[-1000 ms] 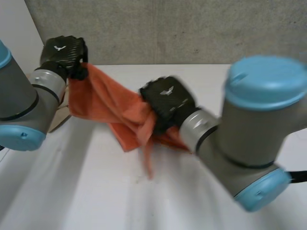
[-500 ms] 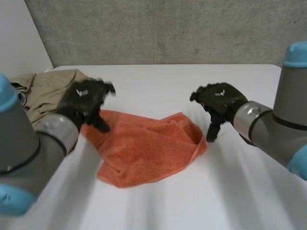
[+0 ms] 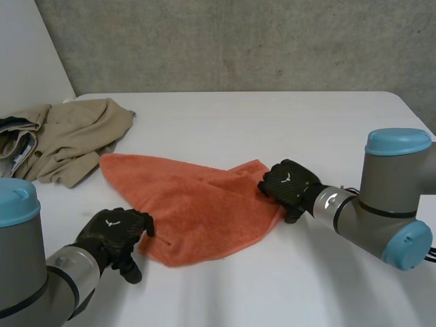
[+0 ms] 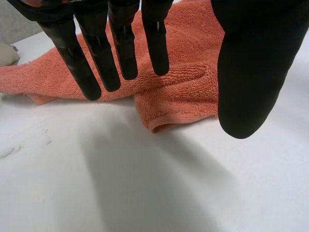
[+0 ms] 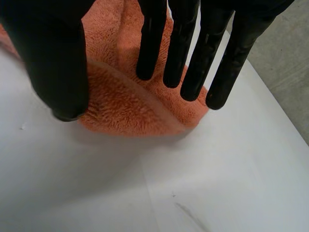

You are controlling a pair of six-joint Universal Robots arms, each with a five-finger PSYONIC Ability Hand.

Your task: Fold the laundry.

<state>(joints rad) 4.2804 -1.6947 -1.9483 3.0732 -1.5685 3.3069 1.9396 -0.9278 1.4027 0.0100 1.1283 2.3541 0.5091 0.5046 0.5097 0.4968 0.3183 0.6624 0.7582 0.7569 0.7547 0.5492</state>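
While the orange towel point(image 3: 197, 204) lies spread out in the middle of the white table point(image 3: 286, 293), both hands are down at its edges, and neither one actually has a grip on it.

The left hand point(image 3: 112, 235) sits at the towel's near left edge in the head view. From that angle its fingers look kinda bunched. The left wrist view clears it up though: the fingers point(image 4: 99, 58) are straight, the thumb is held well apart, and nothing is pinched. A rounded corner of the towel lies on the table right at the fingertips. Whether they're touching the cloth or just hovering over it, I honestly can't tell.

The right hand point(image 3: 289, 187) is at the towel's right end, where the cloth is doubled over into a fold. In the head view the hand covers that bit of the towel, so the corner itself is hidden there. In the right wrist view the fingers point(image 5: 193, 53) are straight and a little spread, with the thumb off to the side, so that hand is relaxed and empty too. The folded corner lies under the fingers and thumb. Same problem here, I can't make out real contact.

The fold also hides whatever layer is underneath on that side.

A crumpled beige garment point(image 3: 75, 133) lies at the table's far left, apart from the towel and partly cut off by the view's edge. Something paler pokes out of it there, too bunched up to identify.
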